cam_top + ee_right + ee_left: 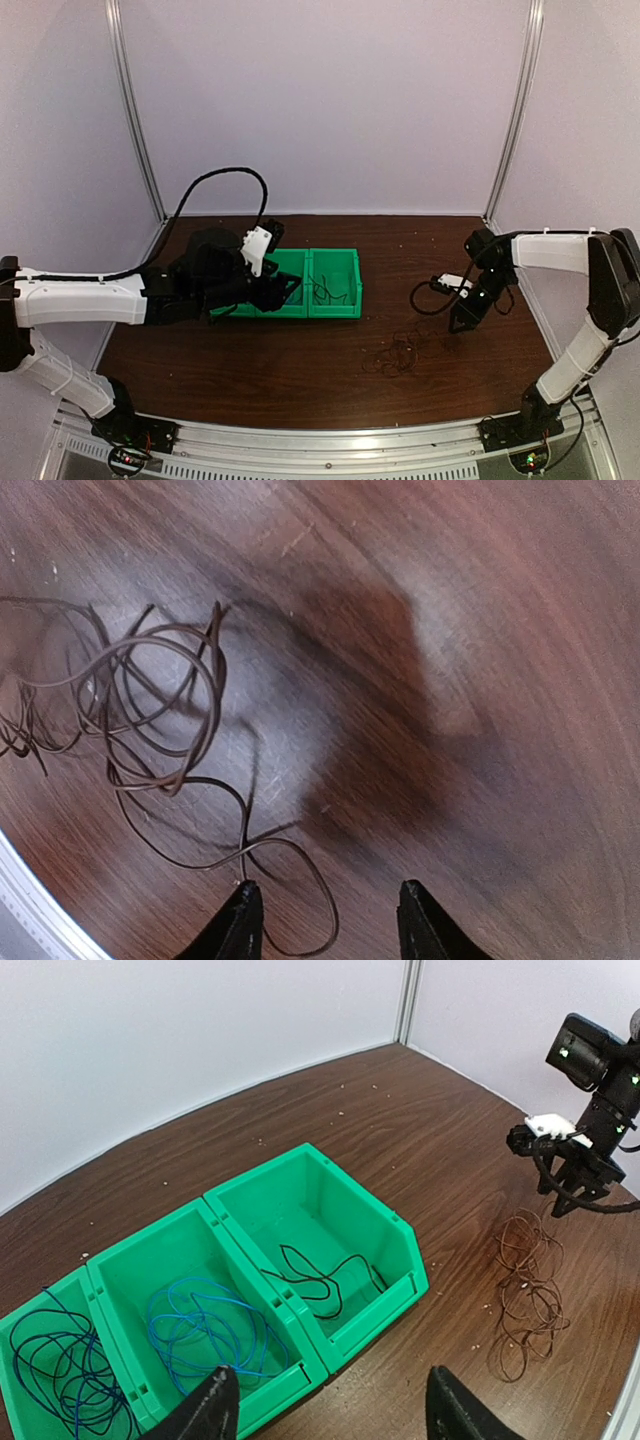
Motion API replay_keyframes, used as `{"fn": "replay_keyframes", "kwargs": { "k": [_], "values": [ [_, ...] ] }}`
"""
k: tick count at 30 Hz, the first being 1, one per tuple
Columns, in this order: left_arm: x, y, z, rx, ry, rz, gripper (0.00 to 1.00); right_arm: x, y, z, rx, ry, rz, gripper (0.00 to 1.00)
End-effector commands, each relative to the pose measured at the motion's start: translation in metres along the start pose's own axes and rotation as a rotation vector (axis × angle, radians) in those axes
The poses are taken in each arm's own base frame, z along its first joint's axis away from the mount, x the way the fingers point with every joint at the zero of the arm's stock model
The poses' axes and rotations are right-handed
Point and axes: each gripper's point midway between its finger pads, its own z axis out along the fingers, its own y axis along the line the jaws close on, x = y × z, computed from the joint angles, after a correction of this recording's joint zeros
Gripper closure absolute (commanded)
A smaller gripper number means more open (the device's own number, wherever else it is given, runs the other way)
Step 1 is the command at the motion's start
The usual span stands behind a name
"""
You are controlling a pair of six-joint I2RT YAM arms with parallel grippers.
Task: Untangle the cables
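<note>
Brown cable [524,1285] lies apart from green bins [372,1326].

Cables [200,1330] in bins [372,1318] and on table [420,1130]

The left arm [80,300] lies low, its white forearm stretched rightward from the left edge toward the middle of the tabletop [300,370], with the black wrist tilted forward and down. The left end effector [330,1415] has its two dark fingers spread wide with nothing between them. The right arm [572,360] climbs from its base to a high elbow at the right edge, then reaches left, wrist bent downward. The right end effector [462,322] points down close over the tabletop, fingers [240,925] parted and gripping nothing
</note>
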Motion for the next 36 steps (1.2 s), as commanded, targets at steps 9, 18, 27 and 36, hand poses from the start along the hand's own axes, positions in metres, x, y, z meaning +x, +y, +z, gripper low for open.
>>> {"fn": "replay_keyframes", "kwargs": {
  "k": [9, 18, 27, 36],
  "values": [
    [-0.025, -0.01, -0.004, 0.042, -0.1, -0.022, 0.35, -0.008, 0.009, -0.016, -0.084, 0.019, 0.014, 1.0],
    [-0.059, -0.093, 0.013, 0.186, -0.252, 0.134, 0.35, -0.087, 0.05, -0.152, -0.074, -0.375, -0.192, 1.0],
    [-0.117, -0.163, 0.047, 0.286, -0.512, 0.027, 0.34, -0.134, 0.107, -0.224, -0.088, -0.586, -0.353, 1.0],
    [-0.11, -0.164, 0.103, 0.124, -0.581, -0.079, 0.61, -0.143, 0.141, -0.239, -0.181, -0.619, -0.439, 1.0]
  ]
}}
